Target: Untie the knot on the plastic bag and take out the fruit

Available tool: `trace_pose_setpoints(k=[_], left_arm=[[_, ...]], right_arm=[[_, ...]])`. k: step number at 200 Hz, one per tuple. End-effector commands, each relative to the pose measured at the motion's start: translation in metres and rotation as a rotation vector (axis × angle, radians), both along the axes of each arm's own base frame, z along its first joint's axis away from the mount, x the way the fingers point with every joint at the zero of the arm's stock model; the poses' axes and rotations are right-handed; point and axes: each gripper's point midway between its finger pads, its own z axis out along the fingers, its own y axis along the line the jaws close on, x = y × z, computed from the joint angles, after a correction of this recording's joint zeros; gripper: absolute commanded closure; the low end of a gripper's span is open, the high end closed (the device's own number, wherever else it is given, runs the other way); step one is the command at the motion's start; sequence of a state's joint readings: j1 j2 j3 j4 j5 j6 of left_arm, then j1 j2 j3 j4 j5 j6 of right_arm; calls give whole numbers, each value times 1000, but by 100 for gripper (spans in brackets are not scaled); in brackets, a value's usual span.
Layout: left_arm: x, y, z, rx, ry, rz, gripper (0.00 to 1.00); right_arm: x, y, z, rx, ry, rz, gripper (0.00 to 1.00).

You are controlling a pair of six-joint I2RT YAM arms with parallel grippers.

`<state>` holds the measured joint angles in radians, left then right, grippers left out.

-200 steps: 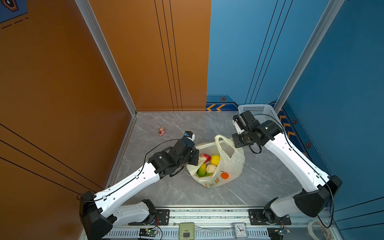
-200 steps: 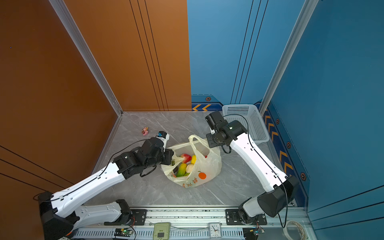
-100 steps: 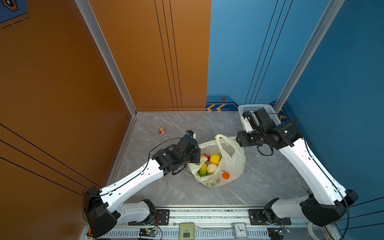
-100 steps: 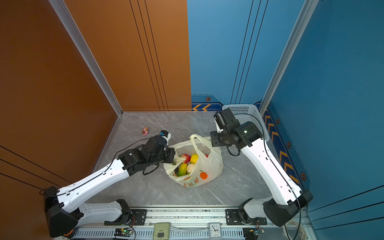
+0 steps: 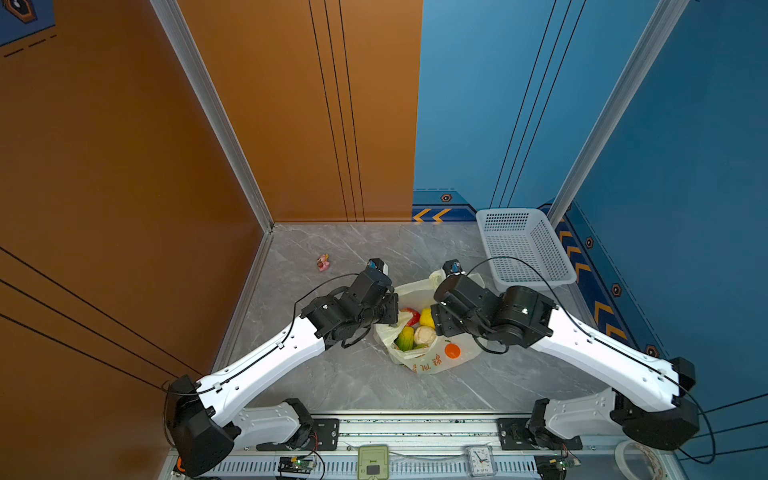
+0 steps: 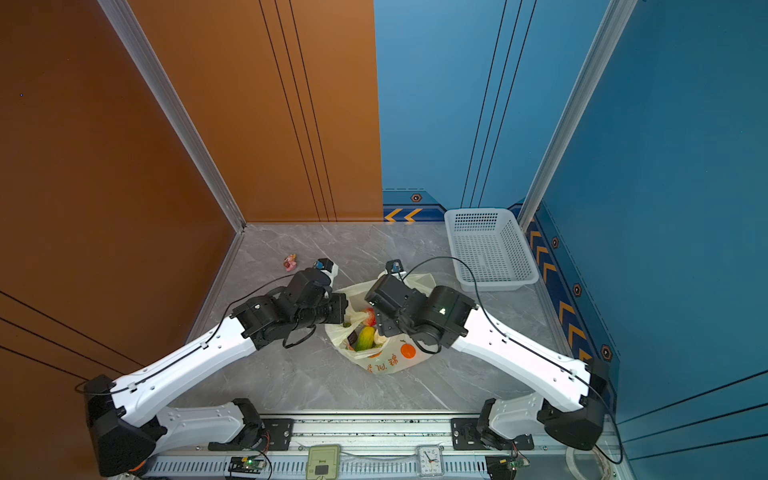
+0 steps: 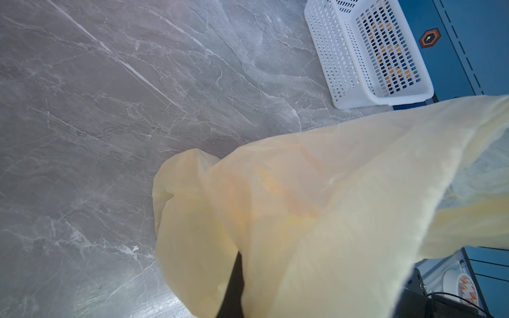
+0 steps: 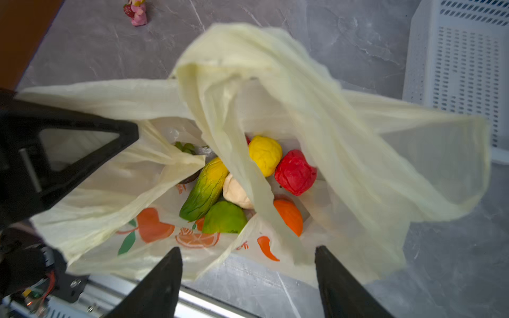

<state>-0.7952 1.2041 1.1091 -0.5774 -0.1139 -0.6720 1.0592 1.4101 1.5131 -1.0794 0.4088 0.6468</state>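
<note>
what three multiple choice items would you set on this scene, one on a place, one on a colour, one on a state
1. Where does the white basket stand? A) far right corner of the table B) near left corner C) the middle
2. What colour is the plastic bag? A) blue B) pale yellow C) black
3. How is the right gripper? A) shut on a fruit B) shut on the basket C) open above the bag
1 A: both top views show it there. 2 B: its film looks pale yellow in the right wrist view. 3 C: its fingers stand wide apart.
</note>
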Motion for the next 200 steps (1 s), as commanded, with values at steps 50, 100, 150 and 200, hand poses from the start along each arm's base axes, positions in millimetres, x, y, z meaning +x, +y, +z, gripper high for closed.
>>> trace_pose_setpoints(k=[50,100,150,200], left_arm=[[-17,12,-12,-34,34,54,100],[-17,4,-30,-75,72,82,100],[-4,0,-9,-112,40,101,100],[0,1,-15,-118,71,101,100]], right_arm=[[71,-7,-5,-45,-139,87,100],[49,-21,20,225,24,313,100],[-29,-79,-12,291,201,48,100],[-60,-147,-40,280,233,-228,100]])
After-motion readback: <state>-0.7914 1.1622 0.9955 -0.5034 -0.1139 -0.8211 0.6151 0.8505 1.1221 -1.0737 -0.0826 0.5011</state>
